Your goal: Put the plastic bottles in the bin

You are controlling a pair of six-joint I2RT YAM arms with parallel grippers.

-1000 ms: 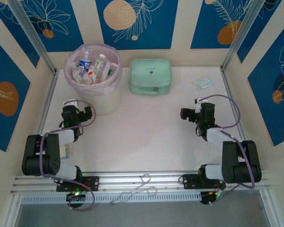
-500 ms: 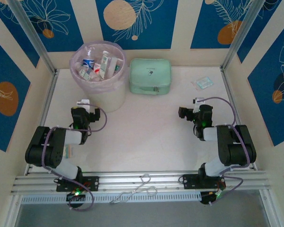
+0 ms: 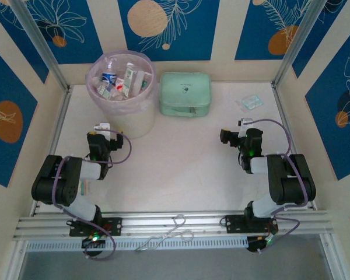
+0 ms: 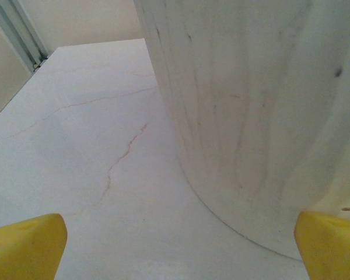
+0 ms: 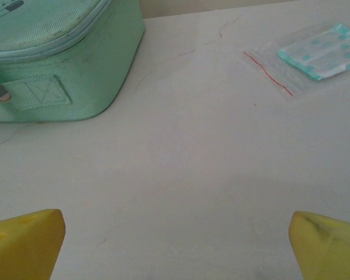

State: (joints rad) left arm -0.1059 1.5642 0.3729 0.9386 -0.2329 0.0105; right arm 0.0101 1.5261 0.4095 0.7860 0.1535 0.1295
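bin [image 3: 135,120] | just ahead of left pincer [image 3: 105,130] | plastic bottles [image 3: 123,81] inside it

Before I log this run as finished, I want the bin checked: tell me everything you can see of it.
The bin is round, translucent whitish plastic, lined with a pale pink bag folded over its rim. It stands upright on the table at the far left, holding a heap of small plastic bottles. The mint green case sits close on its right. From the left wrist, its wall shows faint dark streaks.
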